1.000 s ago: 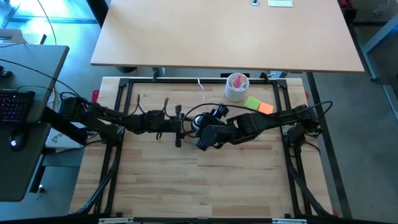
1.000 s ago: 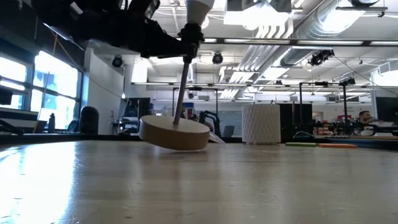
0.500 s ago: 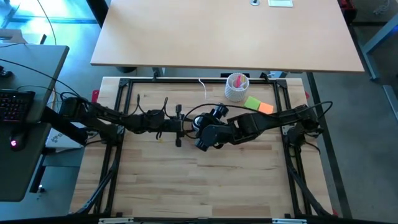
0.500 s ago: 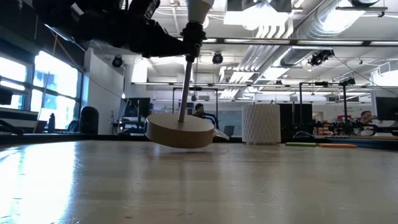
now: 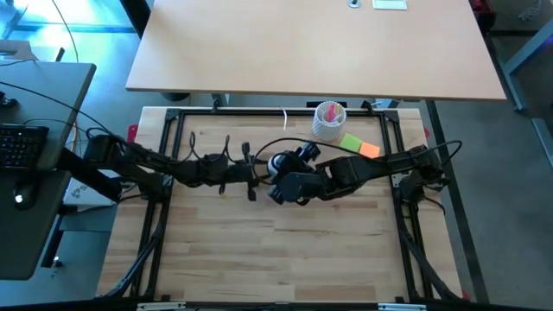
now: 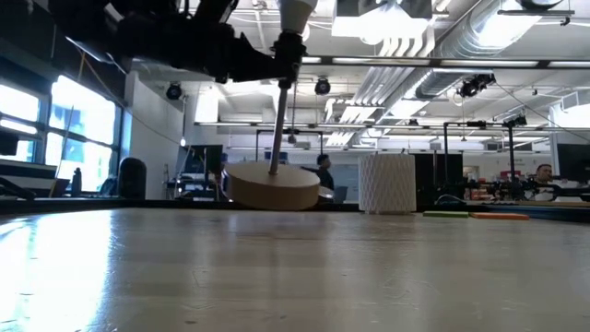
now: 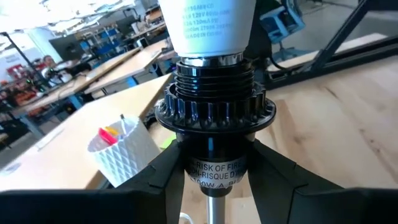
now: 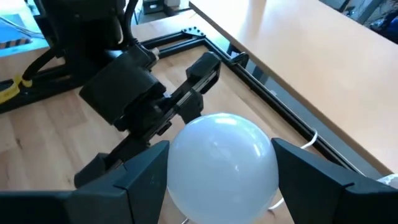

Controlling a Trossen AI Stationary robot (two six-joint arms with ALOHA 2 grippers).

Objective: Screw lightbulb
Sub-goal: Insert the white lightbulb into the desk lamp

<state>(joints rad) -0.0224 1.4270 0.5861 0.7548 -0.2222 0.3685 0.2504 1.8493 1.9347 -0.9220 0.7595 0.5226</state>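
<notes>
Currently the lightbulb sits in the black socket, mid-worktop, right jaws around its globe, left jaws clamping the socket. Stand base lifted, tilted. Risk: cross-threading, or the stand swinging.

This is a robotics lab or engineering workshop set in a large open industrial hall. The low view looks across the wooden tabletop to exposed silver ventilation ducts and strip lights under the ceiling, tall windows, and rows of workbenches crowded with equipment, where a person sits. From above, the tabletop sits inside a black metal frame with loose cables, next to a desk carrying a backlit keyboard.
</notes>
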